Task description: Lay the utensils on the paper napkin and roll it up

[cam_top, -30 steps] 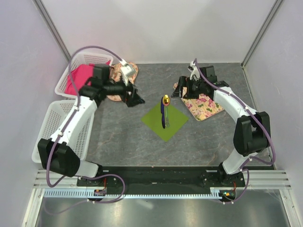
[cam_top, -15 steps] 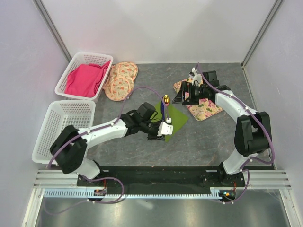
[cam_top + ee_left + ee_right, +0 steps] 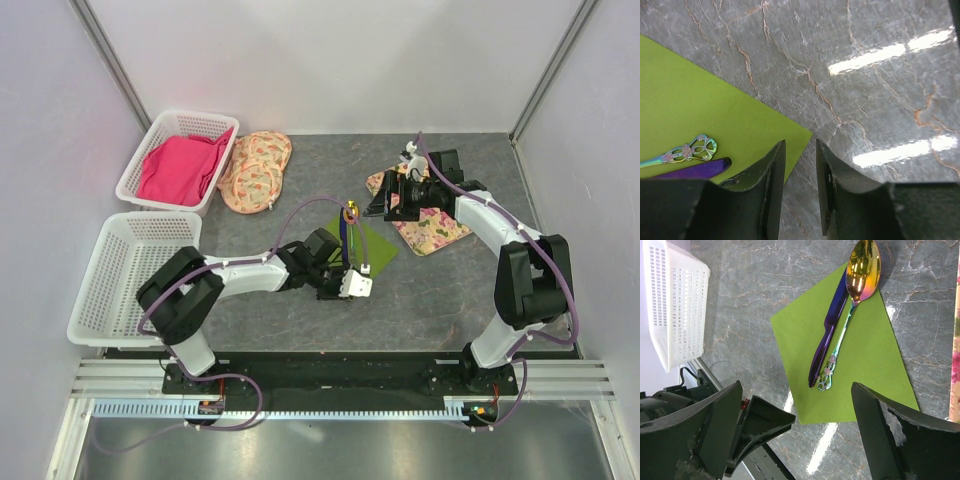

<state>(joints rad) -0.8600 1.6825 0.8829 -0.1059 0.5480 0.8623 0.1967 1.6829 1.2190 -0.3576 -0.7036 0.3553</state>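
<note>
The left tool (image 3: pixel 799 147) is seen narrowly parted, set astride the near corner of the paper napkin (image 3: pixel 700 100); nothing is pinched yet. The corner should be nipped low and rolled over the knife (image 3: pixel 829 335) and spoon (image 3: pixel 862 270), which are laid mid-napkin. The right tool (image 3: pixel 796 386) is spread wide over a floral mat (image 3: pixel 435 225). The grey marbled tabletop (image 3: pixel 865 100) is glossy, likely slippery. Baskets (image 3: pixel 130 260) are set left, and pale walls are seen around.

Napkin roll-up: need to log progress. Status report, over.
Left gripper barely open at near corner of napkin. Right gripper wide open, clear of napkin. Knife and spoon side by side on napkin, unrolled. Nothing blocking.
</note>
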